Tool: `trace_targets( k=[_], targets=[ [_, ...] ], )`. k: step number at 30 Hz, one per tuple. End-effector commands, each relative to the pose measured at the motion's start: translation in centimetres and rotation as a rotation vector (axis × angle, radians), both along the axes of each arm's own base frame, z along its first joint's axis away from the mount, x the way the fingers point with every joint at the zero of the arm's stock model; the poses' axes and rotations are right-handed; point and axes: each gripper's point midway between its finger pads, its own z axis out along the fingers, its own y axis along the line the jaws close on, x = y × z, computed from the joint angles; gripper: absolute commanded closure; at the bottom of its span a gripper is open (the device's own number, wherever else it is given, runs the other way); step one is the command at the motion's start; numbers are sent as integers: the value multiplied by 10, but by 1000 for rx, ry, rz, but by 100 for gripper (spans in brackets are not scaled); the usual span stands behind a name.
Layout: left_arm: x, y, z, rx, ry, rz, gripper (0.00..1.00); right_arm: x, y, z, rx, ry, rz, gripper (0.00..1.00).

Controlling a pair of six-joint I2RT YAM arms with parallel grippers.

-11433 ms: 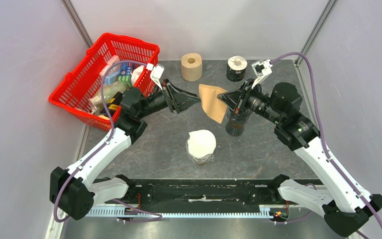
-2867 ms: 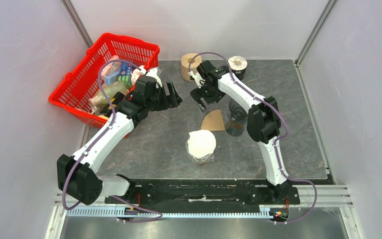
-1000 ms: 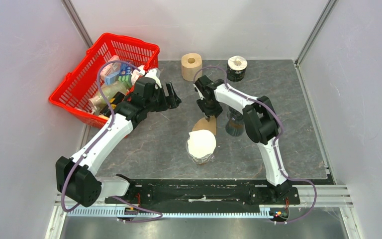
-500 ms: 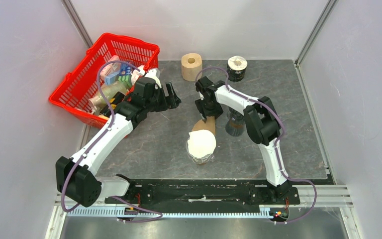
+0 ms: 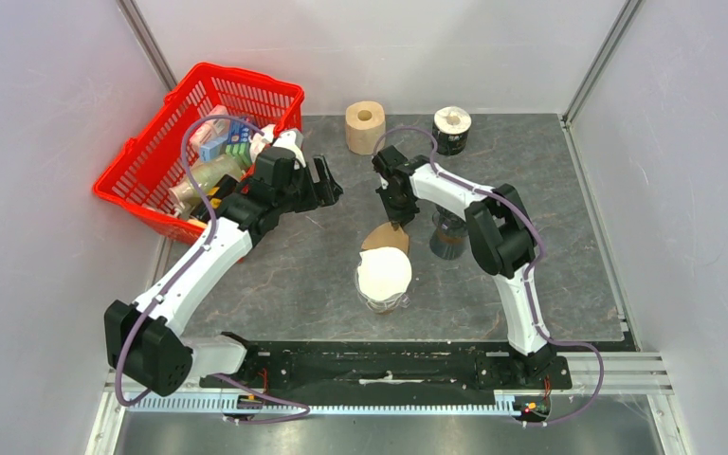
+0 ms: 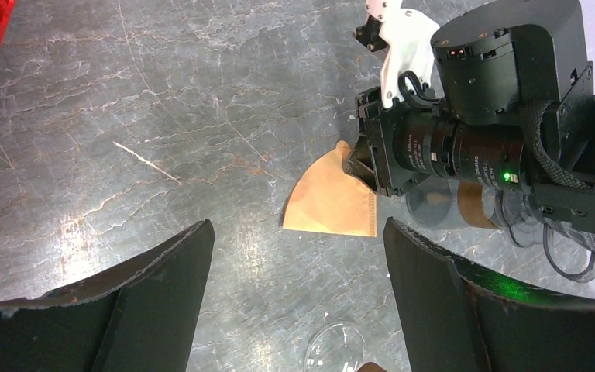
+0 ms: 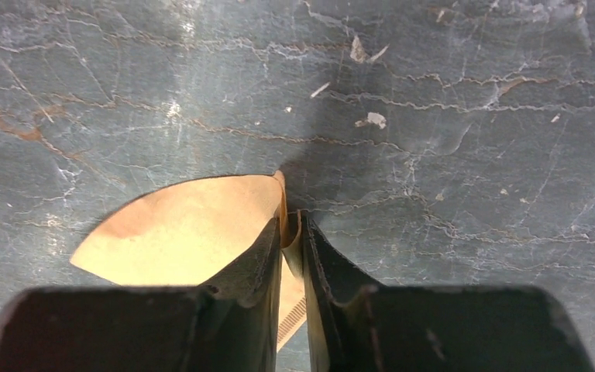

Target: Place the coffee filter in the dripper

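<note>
The coffee filter [image 5: 385,238], a brown paper fan, lies on the dark stone table just left of the dripper [image 5: 447,235], a clear hourglass glass vessel with a brown band. My right gripper [image 5: 396,219] points down at the filter's far corner. In the right wrist view its jaws [image 7: 290,232] are shut on a raised fold of the filter [image 7: 186,232]. My left gripper [image 5: 328,186] hovers open to the left. In its wrist view the filter [image 6: 331,203] lies beyond the wide-spread fingers [image 6: 163,271], with the dripper [image 6: 465,208] behind the right wrist.
A glass cup with a white top [image 5: 384,276] stands right in front of the filter. A red basket [image 5: 142,166] of groceries sits at the back left. A paper roll [image 5: 365,126] and a black tub [image 5: 451,131] stand at the back.
My right gripper's jaws have closed on the filter's corner, and the wrist has come far down. The left arm has come down too, gripper open.
</note>
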Motion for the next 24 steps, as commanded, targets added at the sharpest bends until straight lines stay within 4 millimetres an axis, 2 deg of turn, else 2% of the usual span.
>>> trace_targets(
  k=[1,5,8,13,15,18,21,24],
  targets=[
    [0,7,13,20,-59,-1,13,9,15,27,70,-87,22,82],
    [-2,4,20,2,-73,-21,13,26,21,95,157,-277,37,88],
    [-6,-1,30,-27,-97,-50,13,33,23,156,240,-432,37,89],
    [-16,-9,61,-105,-190,-111,13,28,3,243,349,-670,-64,91],
    [-24,-21,76,-189,-233,-167,12,19,-4,271,440,-744,-130,91],
    [-40,-50,103,-393,-287,-296,11,4,-13,301,604,-855,-225,90],
    [-51,-74,131,-585,-326,-407,11,-6,-19,318,683,-925,-285,90],
    [-54,-89,142,-647,-336,-450,10,-16,-17,333,739,-989,-308,90]
  ],
)
